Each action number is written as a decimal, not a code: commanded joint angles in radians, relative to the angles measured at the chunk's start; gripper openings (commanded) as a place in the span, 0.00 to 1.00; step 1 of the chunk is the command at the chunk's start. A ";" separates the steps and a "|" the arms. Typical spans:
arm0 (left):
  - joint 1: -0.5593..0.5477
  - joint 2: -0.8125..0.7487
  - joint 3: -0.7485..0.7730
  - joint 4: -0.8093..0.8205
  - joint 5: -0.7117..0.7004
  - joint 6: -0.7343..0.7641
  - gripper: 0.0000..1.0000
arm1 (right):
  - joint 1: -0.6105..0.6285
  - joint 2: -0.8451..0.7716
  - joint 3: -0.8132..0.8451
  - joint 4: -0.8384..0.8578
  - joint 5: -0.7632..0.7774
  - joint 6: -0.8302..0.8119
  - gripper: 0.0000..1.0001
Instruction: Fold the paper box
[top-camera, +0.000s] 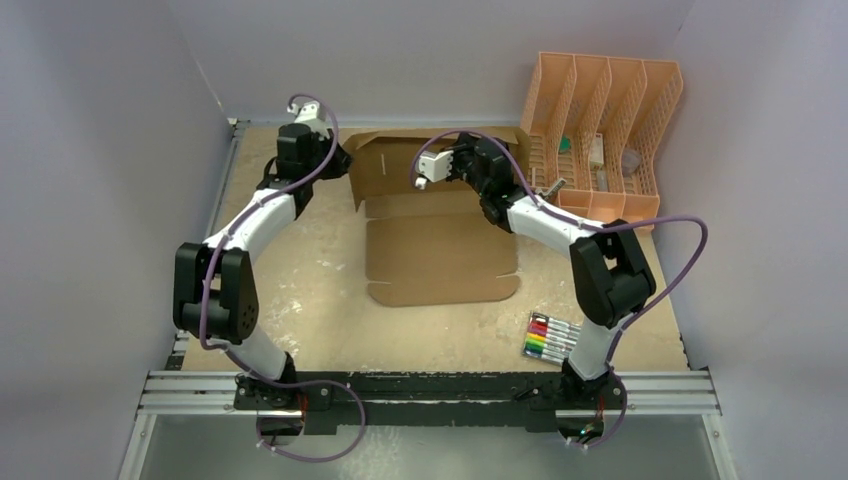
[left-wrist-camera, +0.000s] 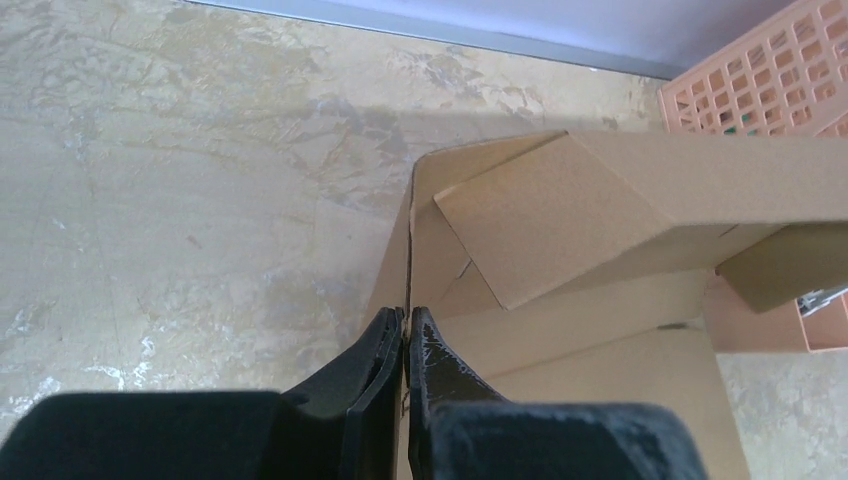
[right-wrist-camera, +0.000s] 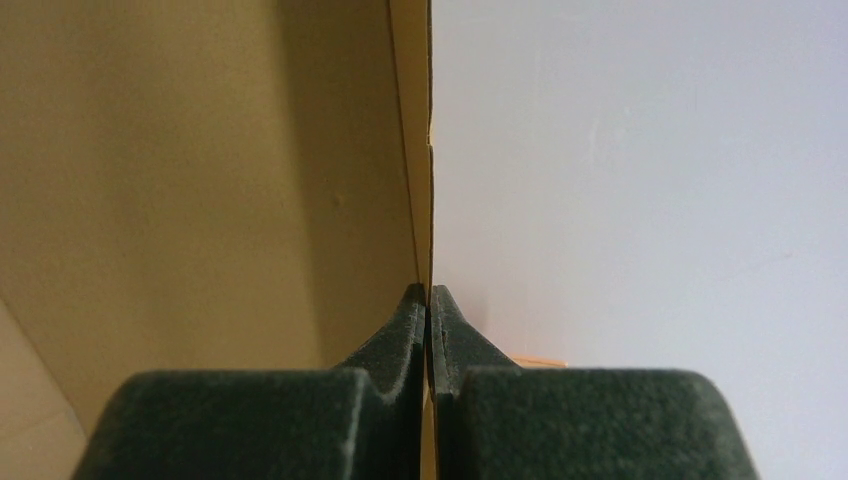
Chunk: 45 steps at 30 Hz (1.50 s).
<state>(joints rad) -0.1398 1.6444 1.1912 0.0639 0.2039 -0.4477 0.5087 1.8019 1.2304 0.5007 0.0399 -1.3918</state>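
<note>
Two tools pinch cardboard edges: left tool (left-wrist-camera: 405, 330) on the side wall (left-wrist-camera: 395, 270), right tool (right-wrist-camera: 428, 300) on the rear panel (right-wrist-camera: 200, 180). The paper box (top-camera: 440, 250) sits far-centre on the worktop (top-camera: 300, 290), base flat. Fold squarely along creases.

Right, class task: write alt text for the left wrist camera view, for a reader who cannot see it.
The left gripper pinches the upright edge of the brown paper box, with a flap folded inward beyond it. A peach slotted organizer shows at top right, and a worn, mottled table fills the left.
</note>
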 joint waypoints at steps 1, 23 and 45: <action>-0.084 -0.110 -0.038 0.036 -0.020 0.091 0.04 | 0.016 -0.004 0.020 0.189 0.037 0.023 0.00; -0.107 -0.175 -0.362 0.140 -0.092 -0.151 0.13 | 0.049 -0.154 -0.279 0.335 -0.043 0.007 0.00; -0.136 -0.295 -0.355 -0.096 -0.334 -0.203 0.46 | 0.082 -0.106 -0.291 0.408 0.086 0.012 0.00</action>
<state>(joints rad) -0.2680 1.4422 0.8989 0.0284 -0.0673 -0.6434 0.5838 1.7023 0.9401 0.7868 0.0963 -1.3972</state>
